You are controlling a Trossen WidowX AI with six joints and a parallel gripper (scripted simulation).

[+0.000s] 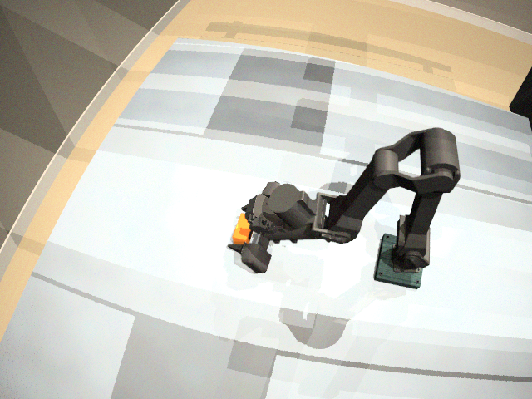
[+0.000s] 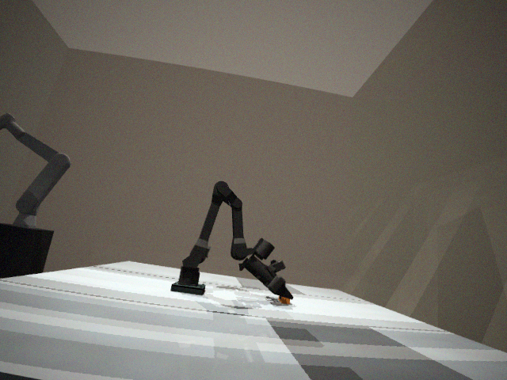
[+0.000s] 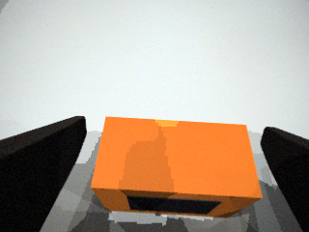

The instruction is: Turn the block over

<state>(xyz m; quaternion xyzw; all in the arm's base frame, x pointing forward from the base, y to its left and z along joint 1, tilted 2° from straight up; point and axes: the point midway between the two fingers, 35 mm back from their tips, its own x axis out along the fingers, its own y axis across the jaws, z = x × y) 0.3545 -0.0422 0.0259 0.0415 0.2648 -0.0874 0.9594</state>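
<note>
So the gripper (image 3: 169,159) is spread wide with nothing in it, one dark finger (image 3: 41,164) at 9 o'clock in the wrist view and the other at 3 o'clock, both standing apart from the orange block (image 3: 176,157). The block sits on the table (image 1: 129,180) right between them. In the top view it's just poking out at 9 o'clock from the wrist, and the arm's green base plate (image 1: 382,274) is well off toward 3 o'clock.

The catch: the dark marked patch (image 3: 171,204) is on the side face pointing back at the camera, at 6 o'clock on the block. Plain orange is facing up. So my read is the flip is only partway there; the mark is sideways, not down.

Next move, I'd guess, is another quarter turn. That means closing on the two plain side faces again, lifting a little, and rolling the wrist so the dark patch tips under toward the table, then letting go low so it doesn't bounce or roll back. Whether the arm has enough wrist range from this low, stretched-out pose is hard to call from here.
</note>
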